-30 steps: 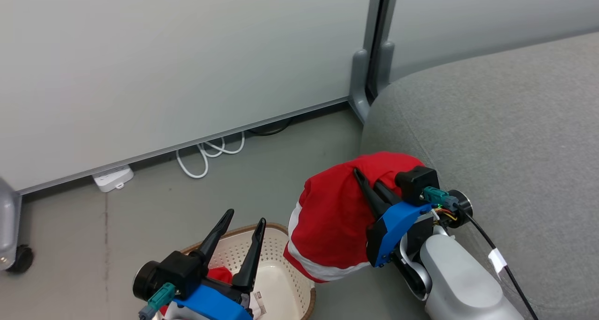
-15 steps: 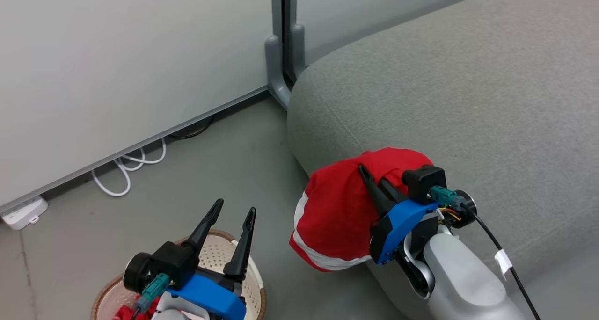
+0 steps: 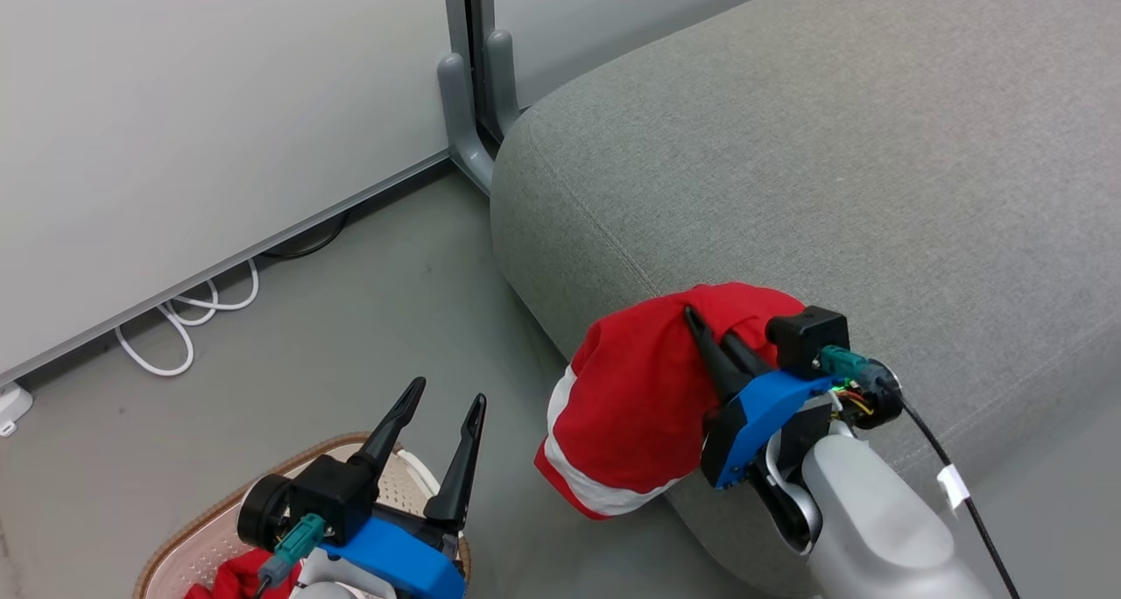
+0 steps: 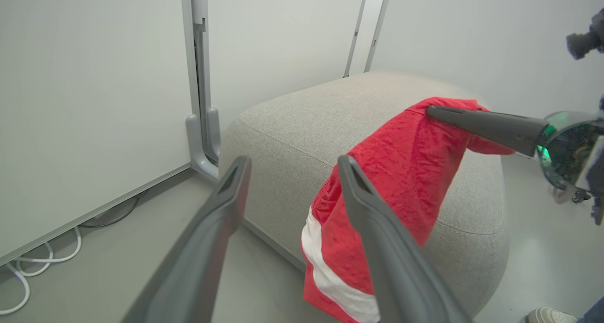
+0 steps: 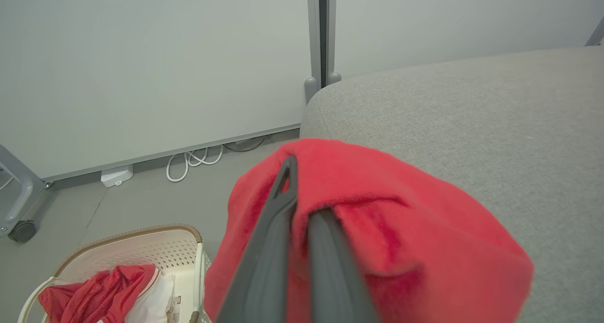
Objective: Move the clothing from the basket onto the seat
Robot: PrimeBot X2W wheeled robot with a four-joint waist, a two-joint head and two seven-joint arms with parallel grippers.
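My right gripper is shut on a red garment with a white stripe, which hangs over the rounded front edge of the light grey seat. The right wrist view has the fabric draped over the closed fingers. My left gripper stands open and holds nothing, above the cream basket. Another red and white garment lies in the basket. From the left wrist, the held garment dangles beside the seat, past my open left gripper.
Pale wall panels with a grey post foot stand behind the seat. A white cable and a power strip lie on the floor by the wall. A caster wheel is at the left. A person's shoe shows by the seat.
The head camera has swung to the right, so the seat takes up more of the picture and the basket sits lower left. The held garment now hangs further over the seat's edge.
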